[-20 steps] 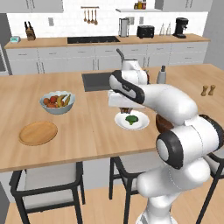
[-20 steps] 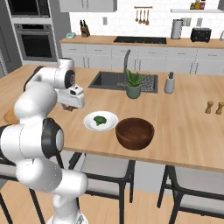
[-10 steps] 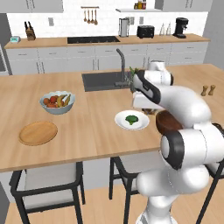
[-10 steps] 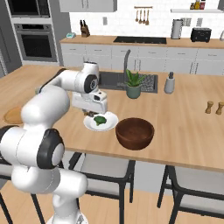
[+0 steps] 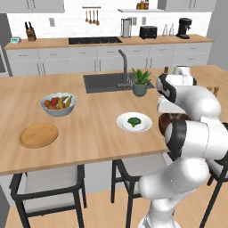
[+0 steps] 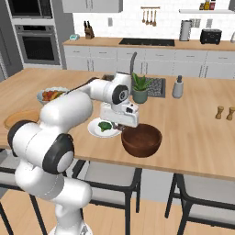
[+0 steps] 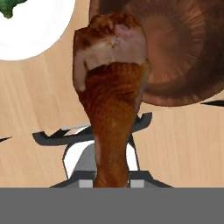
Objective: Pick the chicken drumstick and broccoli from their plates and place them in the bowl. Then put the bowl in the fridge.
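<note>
The gripper (image 6: 123, 127) is clenched on the chicken drumstick (image 7: 111, 100), which stands between the jaws in the hand view with its thin bone end down at the fingers and its bulbous meaty end stretching away from them. Seen along the gripper, the meaty end lies over the near rim of the dark wooden bowl (image 7: 175, 48), while the shank and the jaws show over the counter's front edge and the chair below it. In the right base view the hand hovers between the white plate (image 6: 94, 131) and the bowl (image 6: 141, 139), close to the bowl's left edge and above the counter top. The broccoli (image 6: 106, 125) sits on the white plate, just to the left of the hand, and shows as a green scrap at the top left corner of the hand view (image 7: 9, 6). In the left base view the white plate (image 5: 122, 124) with the broccoli (image 5: 133, 120) lies just left of the arm, and the light wooden plate (image 5: 38, 135) rests well apart, toward the island's left end, near the pale bowl of fruit (image 5: 58, 104).
</note>
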### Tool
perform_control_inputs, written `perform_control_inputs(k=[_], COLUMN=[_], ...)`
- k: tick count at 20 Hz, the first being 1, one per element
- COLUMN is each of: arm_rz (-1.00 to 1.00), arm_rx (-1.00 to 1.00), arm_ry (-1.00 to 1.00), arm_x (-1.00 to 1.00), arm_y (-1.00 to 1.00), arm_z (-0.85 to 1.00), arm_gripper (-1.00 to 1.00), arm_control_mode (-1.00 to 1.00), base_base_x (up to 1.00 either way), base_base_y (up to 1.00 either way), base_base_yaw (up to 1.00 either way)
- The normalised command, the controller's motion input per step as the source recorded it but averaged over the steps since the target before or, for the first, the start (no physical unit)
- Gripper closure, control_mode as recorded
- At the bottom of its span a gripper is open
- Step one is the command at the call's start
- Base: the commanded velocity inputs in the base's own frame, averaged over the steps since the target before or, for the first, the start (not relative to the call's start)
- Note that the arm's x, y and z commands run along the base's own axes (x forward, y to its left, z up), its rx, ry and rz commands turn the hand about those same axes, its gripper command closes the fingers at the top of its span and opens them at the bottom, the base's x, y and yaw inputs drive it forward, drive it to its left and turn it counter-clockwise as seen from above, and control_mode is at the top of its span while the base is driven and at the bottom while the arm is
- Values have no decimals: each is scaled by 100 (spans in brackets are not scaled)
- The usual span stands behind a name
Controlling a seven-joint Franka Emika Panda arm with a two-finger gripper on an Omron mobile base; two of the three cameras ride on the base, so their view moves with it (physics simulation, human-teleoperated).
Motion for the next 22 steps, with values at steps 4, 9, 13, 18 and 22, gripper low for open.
perform_control_inputs(k=[4,9,13,18,22], arm_rz=[0,0,0,0,0], arm_rx=[-6,0,0,0,0], arm_ry=[0,0,0,0,0], arm_x=[3,20,33,44,56], arm_y=[-83,-56,-36,-6,0], arm_z=[-80,-25,-21,-31,-30], arm_gripper=[100,100,100,100,100], arm_control_mode=[-100,-100,-100,-100,-100], base_base_x=[0,0,0,0,0], base_base_y=[0,0,0,0,0], base_base_yaw=[0,0,0,0,0])
